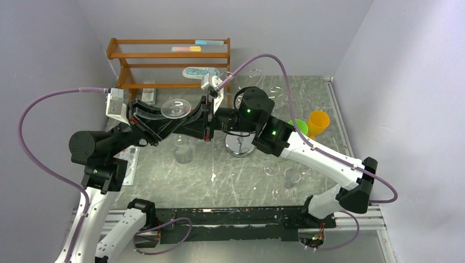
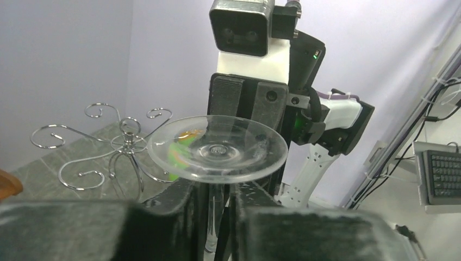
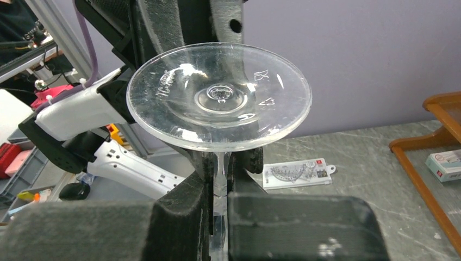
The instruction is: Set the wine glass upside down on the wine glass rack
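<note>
Mid-air | left end effector facing right end effector | wine glass between

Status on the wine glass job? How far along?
Done: the wine glass is off the table, inverted, foot up. In hand: the right gripper and left gripper both pinch its stem. Left: carry it to the wine glass rack and hang it; its visible arms hold none.

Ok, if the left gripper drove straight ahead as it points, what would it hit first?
The right gripper, facing it head-on just past the wine glass stem; depth is unclear, but the gap looks slight.
</note>
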`<state>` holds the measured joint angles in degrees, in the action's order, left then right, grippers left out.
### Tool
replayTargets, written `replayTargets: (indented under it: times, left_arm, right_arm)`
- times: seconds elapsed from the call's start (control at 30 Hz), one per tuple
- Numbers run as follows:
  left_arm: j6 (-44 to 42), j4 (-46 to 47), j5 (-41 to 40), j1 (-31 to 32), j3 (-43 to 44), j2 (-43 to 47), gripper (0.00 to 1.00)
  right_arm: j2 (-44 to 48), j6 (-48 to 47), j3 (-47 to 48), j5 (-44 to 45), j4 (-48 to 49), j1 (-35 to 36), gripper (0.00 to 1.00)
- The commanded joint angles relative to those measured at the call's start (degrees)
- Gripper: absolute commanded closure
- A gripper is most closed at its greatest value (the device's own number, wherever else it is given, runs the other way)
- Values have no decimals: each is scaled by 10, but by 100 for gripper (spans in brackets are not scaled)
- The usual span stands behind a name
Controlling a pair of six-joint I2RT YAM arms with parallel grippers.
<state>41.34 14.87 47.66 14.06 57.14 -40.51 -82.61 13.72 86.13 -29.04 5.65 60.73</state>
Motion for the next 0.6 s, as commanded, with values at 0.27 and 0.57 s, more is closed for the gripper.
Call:
replayTargets:
  times: [0.27, 0.57]
  left_arm:
    - [-34, 119, -9, -3, -67, 37, 95]
    - [-136, 102, -25, -3, -54, 34, 95]
  right_arm:
    - [46, 45, -45, 22, 61, 10, 47]
    - [131, 115, -78, 139, -11, 9, 13]
